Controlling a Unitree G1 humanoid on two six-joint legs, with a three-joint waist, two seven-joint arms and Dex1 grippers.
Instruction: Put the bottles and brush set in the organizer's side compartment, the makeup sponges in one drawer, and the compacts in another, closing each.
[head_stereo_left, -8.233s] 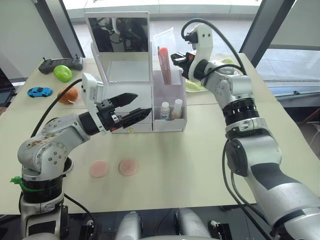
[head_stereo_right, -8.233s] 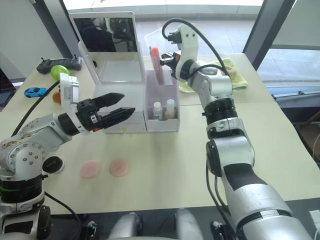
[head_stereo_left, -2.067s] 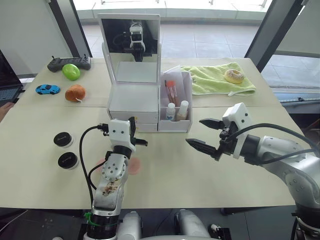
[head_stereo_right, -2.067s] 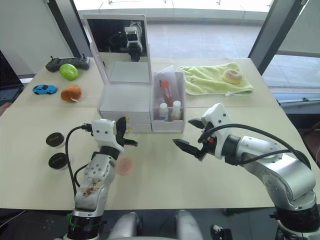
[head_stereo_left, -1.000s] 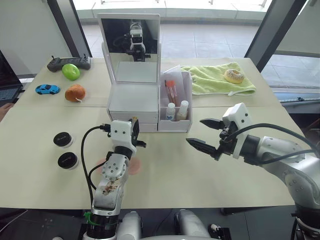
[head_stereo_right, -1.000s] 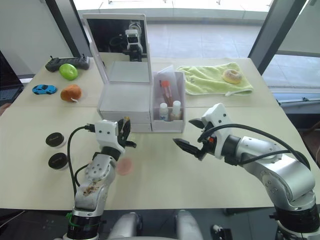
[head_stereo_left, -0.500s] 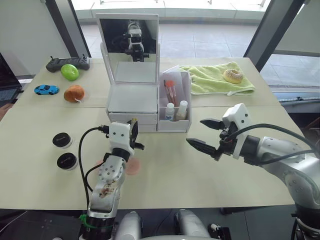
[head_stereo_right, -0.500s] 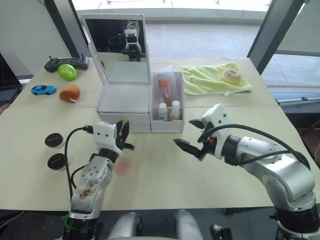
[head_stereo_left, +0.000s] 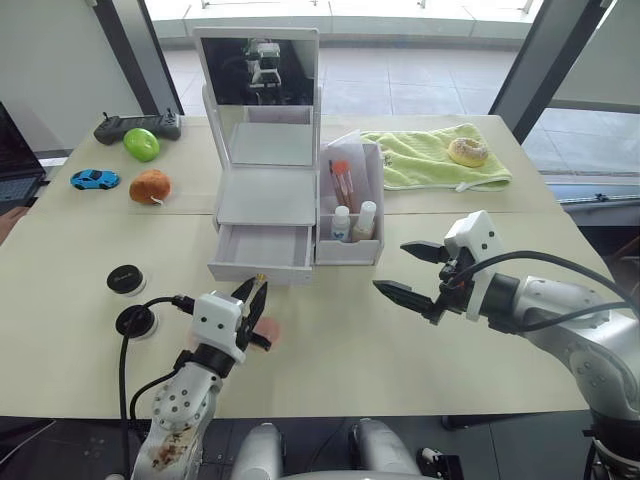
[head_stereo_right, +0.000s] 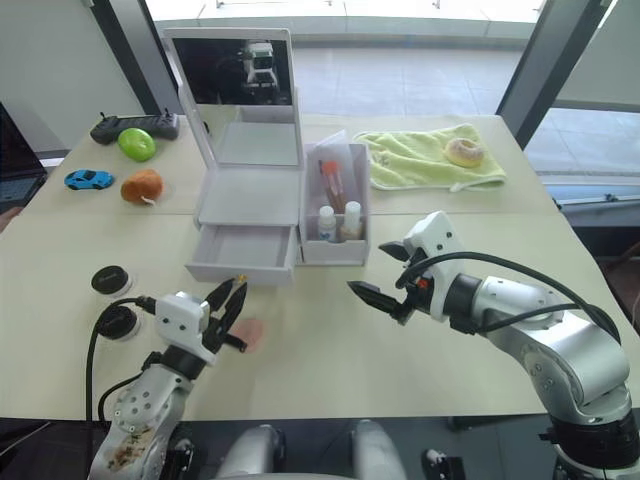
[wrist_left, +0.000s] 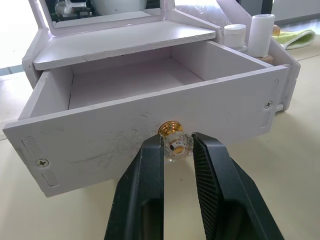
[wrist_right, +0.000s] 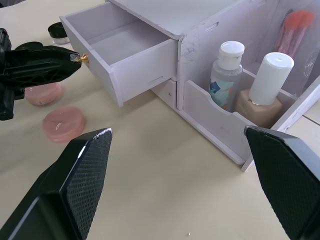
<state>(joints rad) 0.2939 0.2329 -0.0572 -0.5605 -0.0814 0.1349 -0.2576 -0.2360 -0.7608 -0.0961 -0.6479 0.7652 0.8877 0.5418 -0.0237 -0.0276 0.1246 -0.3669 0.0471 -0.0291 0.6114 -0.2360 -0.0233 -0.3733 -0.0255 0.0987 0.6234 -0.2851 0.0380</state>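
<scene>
Drawer pulled out by its knob, sponges waiting on table.

L gripper (wrist_left: 176, 150) pinches the small gold-and-clear knob (wrist_left: 175, 145) on the organizer's (head_stereo_left: 268, 195) upper drawer (head_stereo_left: 262, 249); drawer stands out and empty, well back from the table's (head_stereo_left: 330, 340) front edge w/ the organizer mid-table. R gripper (head_stereo_left: 413, 269) hangs wide open, holding nothing, beside the side compartment (wrist_right: 227, 117), where 2 bottles (wrist_right: 247, 82) and brush set (head_stereo_left: 341, 183) already sit. Two pink makeup sponges (wrist_right: 64, 123) lie just in front of the drawer; black compacts (head_stereo_left: 125, 279) toward the table's left edge. Judged: sponges soft, light, squashy, so take each across its rim w/ a gentle pinch. Knob is tiny and slick, drawer light plastic, likely slides easily.
</scene>
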